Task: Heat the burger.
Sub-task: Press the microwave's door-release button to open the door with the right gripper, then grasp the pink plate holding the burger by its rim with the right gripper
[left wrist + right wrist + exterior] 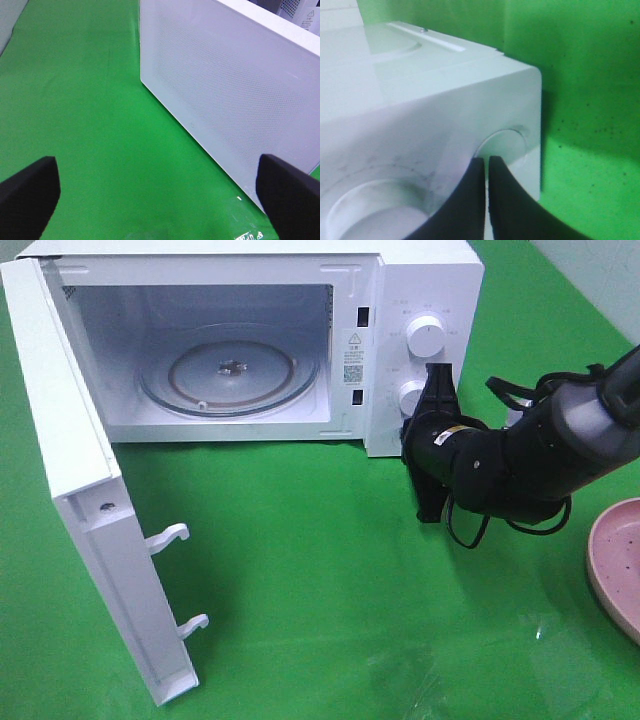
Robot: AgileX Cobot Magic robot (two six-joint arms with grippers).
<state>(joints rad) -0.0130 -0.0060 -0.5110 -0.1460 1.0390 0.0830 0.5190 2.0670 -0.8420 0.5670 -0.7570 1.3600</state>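
Burger is out of sight in every view. Green worktop carries the white microwave, its door swung wide. Pink plate lies at the right edge. Left claw gapes wide, holding nothing. Right claw is closed on nothing, tips beside a knob.

The burger is not visible in any of the three views. The white microwave meant to heat it stands upright at the back of the scene. Its door, hinged on the left, is swung wide open, with two white latch hooks jutting from its free edge. Inside the lit cavity a round glass turntable lies flat. Two round white knobs sit one above the other on the right-hand panel.
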